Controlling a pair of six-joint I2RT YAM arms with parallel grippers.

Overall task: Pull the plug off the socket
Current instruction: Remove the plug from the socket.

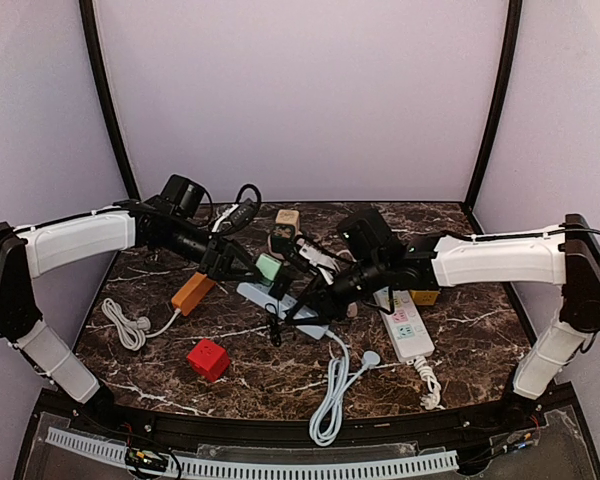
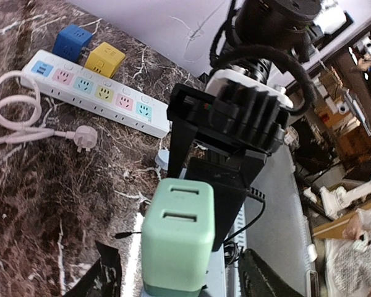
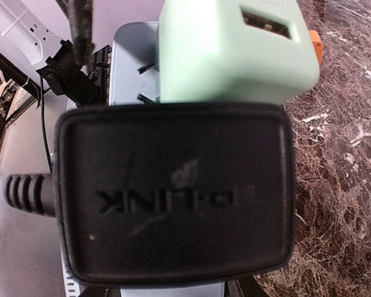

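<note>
The green plug (image 2: 176, 238) stands upright on the pale blue power strip (image 1: 252, 293) at mid-table, directly ahead of the left claw (image 2: 184, 275). That claw's fingers are spread, well above the block, and are not yet pinching it. The right claw (image 1: 328, 288) sits just to the near right, clamped as far as I can judge on the black adapter (image 3: 173, 192) just beside the plug. So the left arm is better placed for the grab. The strip runs from far left to near right and the plug rises square off it, so I judge the pull goes straight up. The plug is a squat mint cube with rounded corners and two slots on top
</note>
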